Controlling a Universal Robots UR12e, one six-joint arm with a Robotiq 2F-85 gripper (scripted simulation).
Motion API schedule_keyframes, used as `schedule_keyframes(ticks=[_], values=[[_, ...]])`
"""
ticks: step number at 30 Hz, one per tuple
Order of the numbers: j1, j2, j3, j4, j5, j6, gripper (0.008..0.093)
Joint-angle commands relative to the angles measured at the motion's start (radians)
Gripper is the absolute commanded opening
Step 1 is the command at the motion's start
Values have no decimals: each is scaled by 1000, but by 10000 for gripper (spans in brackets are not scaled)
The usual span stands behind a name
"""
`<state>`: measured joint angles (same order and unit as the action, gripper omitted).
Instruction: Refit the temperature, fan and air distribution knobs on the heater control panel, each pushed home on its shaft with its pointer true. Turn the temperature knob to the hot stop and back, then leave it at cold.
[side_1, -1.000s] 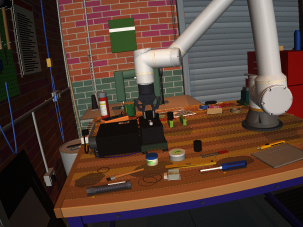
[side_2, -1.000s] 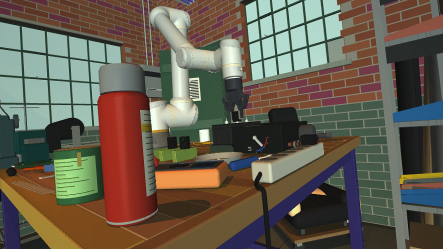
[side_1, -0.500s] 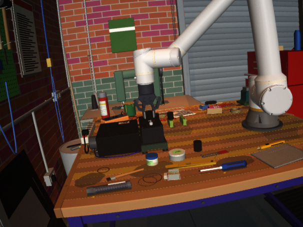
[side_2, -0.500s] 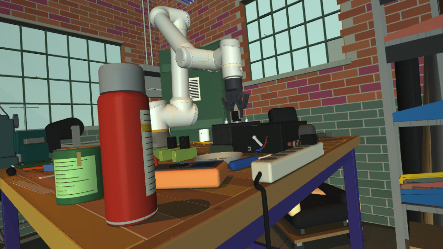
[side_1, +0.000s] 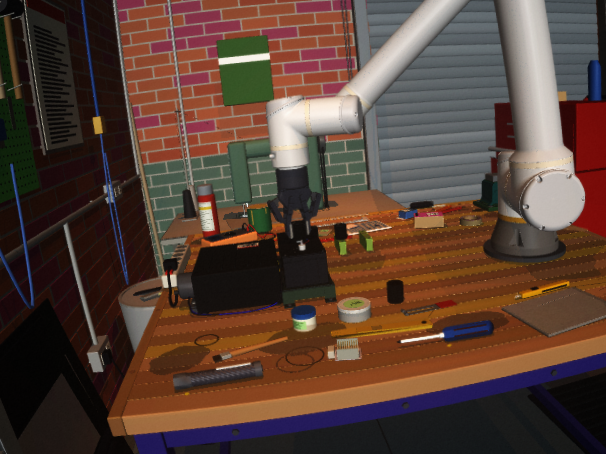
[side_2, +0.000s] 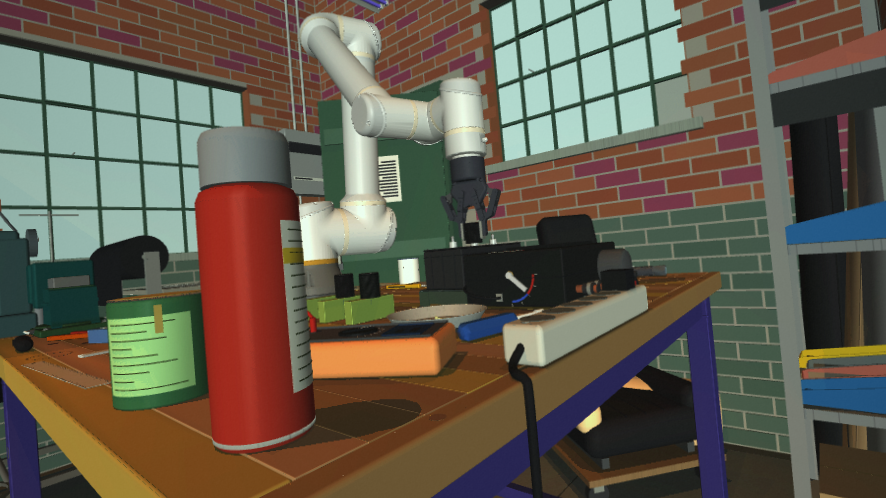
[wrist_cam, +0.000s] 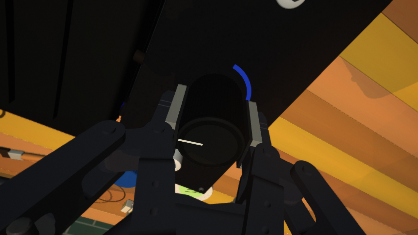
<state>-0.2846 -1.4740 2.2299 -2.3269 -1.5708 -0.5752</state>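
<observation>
The heater control panel (side_1: 303, 260) is a black block on a green base, its far end hidden behind my gripper. A black knob (wrist_cam: 212, 128) with a white pointer line is held between the fingers of my closed gripper (wrist_cam: 212, 122), standing on the panel's top beside a blue arc marking (wrist_cam: 245, 80). A bare white shaft (side_1: 301, 245) sticks up from the panel nearer the bench front, and another white shaft (wrist_cam: 290, 2) shows past the knob. One loose black knob (side_1: 395, 291) stands on the bench to the right, another (side_1: 340, 230) behind the panel.
A black box (side_1: 235, 272) sits against the panel's left side with an orange meter (side_1: 230, 237) behind it. A tape roll (side_1: 354, 309), a small tub (side_1: 304, 318), a blue-handled screwdriver (side_1: 450, 332) and a torch (side_1: 217, 375) lie toward the bench front. Two green blocks (side_1: 354, 243) stand behind the panel.
</observation>
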Motion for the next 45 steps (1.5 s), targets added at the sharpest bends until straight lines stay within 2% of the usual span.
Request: schedule_keyframes(ticks=[1,45], values=[[0,0,0,0,0,-15,80],[0,0,0,-1,0,-749,80]])
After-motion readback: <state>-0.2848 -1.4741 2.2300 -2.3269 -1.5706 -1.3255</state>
